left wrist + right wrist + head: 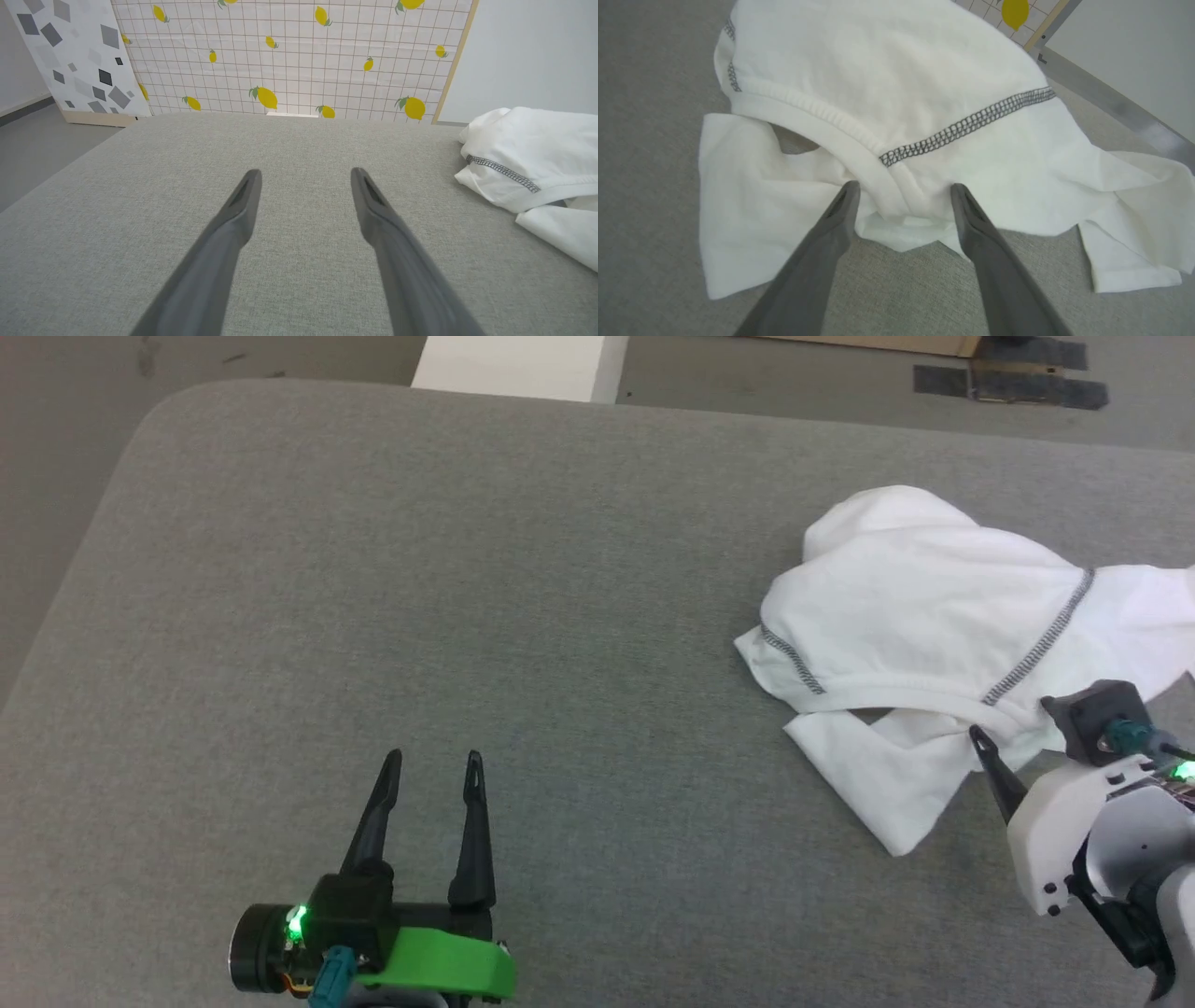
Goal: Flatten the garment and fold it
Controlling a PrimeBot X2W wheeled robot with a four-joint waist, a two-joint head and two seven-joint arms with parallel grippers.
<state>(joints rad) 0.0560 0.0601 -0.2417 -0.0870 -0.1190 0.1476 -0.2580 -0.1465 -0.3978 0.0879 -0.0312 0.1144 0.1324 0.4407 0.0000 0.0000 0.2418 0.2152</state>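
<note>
Right gripper [904,186] spread wide, tips at ribbed neckline [822,114] of garment [887,70], pinching nothing. Left gripper [434,758] also agape, over bare grey surface [467,569], well apart from cloth. Garment crumpled in a heap at surface's right side: flattening not yet begun, folding all ahead.

The thin white cloth garment [887,70] before me looks soft, matt and lightly wrinkled. The grey fabric tabletop [467,569] is coarsely woven. My left gripper [434,756] has smooth, matt dark fingers [236,219].
</note>
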